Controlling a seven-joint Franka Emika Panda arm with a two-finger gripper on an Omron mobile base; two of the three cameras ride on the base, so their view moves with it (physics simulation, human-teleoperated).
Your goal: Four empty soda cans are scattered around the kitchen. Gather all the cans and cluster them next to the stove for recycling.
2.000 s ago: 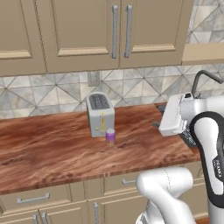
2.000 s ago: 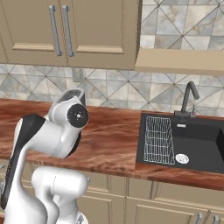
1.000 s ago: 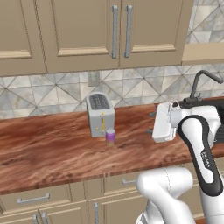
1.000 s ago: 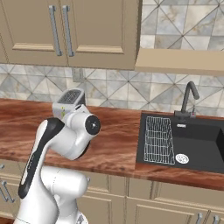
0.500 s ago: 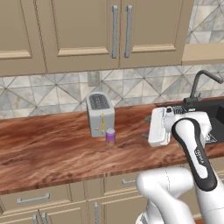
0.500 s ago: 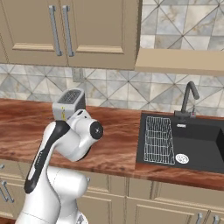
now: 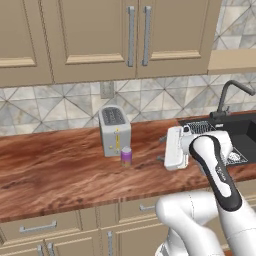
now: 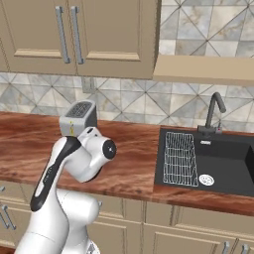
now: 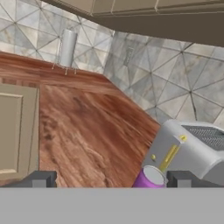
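Purple soda can [image 7: 126, 156] stands upright on the wood bench [image 7: 55, 175], just in front of the toaster [image 7: 115, 131], near its right front corner, close but can't tell if touching. In hand view the can [image 9: 150, 179] sits low in frame, silver top showing, toaster [image 9: 192, 151] right behind it.

Pincer [image 7: 163, 148] hangs over the bench to the right of the can, well apart from it, pointing sideways twd can & toaster. Its fingers [image 9: 40, 179] are spread wide, released, nothing between them; in hand view the can shows betw the two tips but farther off, not gripped.

Arm's white elbow bulks up front in right base view, partly hiding the toaster [image 8: 78, 117].

Black sink [image 8: 223, 161] set into the bench to the right, wire rack [image 8: 178, 158] lying in its left part, dark faucet [image 8: 213, 113] behind. Tall white paper-towel roll [image 9: 67, 48] stands far down the bench by the tiled wall. Beige wall cabinets [image 7: 95, 37] overhead, drawers [image 7: 37, 229] under the bench.
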